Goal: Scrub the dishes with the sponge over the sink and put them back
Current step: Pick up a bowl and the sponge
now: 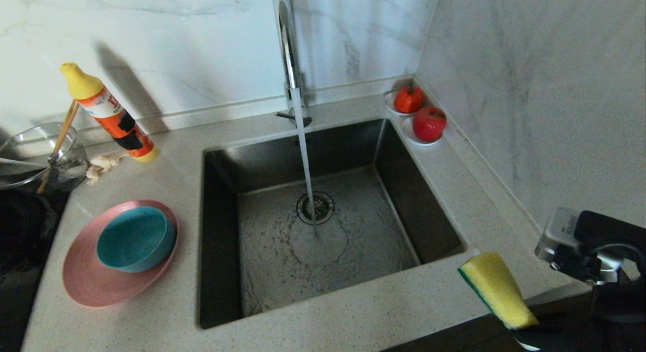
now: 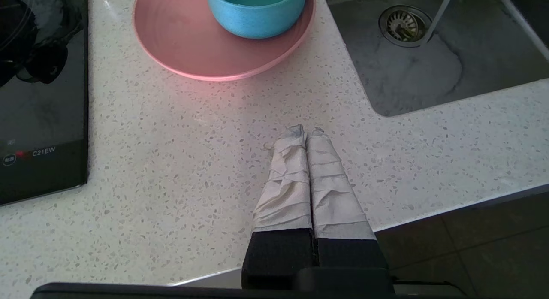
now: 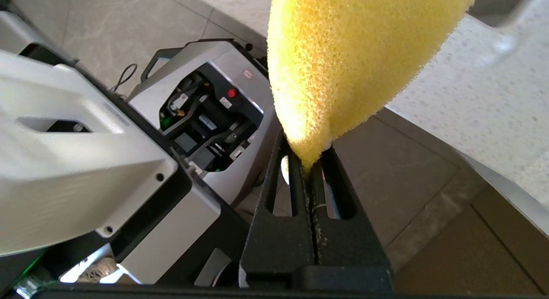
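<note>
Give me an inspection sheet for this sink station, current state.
Surface: speckled counter around sink; tap running.
Job's things: bowl on plate; chopsticks in glass bowl; sponge held off the counter's front edge.
Clutter: bottle, two fruit on saucers, hob.
Grippers: left gripper shut, empty, over counter; right gripper shut on sponge.
Cables: one on the robot base.
Surroundings: marble walls, tiled floor.

Porous yellow foam sponge [image 3: 356, 58], dull brushed-steel sink [image 1: 252, 165], shiny chrome tap [image 1: 288, 49], speckled stone counter [image 2: 171, 170], glossy marble wall [image 1: 530, 89].
</note>
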### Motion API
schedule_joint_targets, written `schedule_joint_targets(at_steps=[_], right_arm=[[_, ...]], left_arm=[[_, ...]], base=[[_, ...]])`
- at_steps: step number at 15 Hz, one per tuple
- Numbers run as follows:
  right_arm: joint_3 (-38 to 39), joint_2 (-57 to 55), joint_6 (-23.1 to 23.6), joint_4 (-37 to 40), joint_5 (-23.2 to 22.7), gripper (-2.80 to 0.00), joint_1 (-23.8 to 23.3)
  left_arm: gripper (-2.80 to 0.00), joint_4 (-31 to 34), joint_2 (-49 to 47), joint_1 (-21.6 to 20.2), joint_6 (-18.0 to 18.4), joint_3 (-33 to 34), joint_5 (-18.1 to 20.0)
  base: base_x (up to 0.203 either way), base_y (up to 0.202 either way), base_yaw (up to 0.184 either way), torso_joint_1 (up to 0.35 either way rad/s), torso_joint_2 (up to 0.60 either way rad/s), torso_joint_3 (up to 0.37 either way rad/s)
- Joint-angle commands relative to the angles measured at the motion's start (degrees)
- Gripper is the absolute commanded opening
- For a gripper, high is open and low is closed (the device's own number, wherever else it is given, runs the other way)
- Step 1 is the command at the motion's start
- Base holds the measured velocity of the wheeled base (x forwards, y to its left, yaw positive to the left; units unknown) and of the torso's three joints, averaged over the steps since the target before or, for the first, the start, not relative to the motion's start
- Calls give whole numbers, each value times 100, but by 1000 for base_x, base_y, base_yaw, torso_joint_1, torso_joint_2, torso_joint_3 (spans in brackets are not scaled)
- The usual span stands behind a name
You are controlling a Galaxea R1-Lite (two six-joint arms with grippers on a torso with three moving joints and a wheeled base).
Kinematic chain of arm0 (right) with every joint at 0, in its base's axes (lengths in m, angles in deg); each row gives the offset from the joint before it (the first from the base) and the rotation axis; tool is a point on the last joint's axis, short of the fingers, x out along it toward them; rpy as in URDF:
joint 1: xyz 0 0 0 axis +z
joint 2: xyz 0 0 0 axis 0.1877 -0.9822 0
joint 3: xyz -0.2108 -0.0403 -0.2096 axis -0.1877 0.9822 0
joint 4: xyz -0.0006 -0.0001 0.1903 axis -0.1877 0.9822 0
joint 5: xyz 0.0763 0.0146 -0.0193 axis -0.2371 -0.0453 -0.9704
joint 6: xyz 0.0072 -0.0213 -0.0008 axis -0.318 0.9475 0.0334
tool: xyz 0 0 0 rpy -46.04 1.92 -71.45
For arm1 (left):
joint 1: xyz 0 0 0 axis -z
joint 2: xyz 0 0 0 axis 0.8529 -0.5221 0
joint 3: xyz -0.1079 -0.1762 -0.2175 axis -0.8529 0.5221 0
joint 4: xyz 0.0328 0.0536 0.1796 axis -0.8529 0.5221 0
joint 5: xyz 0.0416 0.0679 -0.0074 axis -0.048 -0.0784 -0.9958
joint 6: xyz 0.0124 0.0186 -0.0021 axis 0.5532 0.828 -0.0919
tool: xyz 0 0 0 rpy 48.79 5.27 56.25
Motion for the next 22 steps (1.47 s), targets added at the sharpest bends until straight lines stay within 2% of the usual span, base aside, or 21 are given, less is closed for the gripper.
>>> schedule_joint_targets(at_steps=[1, 14, 22], right_arm=[[16, -38, 3, 21, 4, -280, 170], [-184, -307, -50, 40, 61, -280, 518], [-571, -509, -119, -367, 157, -280, 695]], left_arm=[[-280, 4, 1, -2, -1, 0, 2], [-280, 4, 1, -2, -1, 0, 1], [-280, 4, 1, -2, -1, 0, -1]], base=[[0, 0, 0, 0, 0, 0], [0, 0, 0, 0, 0, 0], [0, 0, 0, 0, 0, 0]])
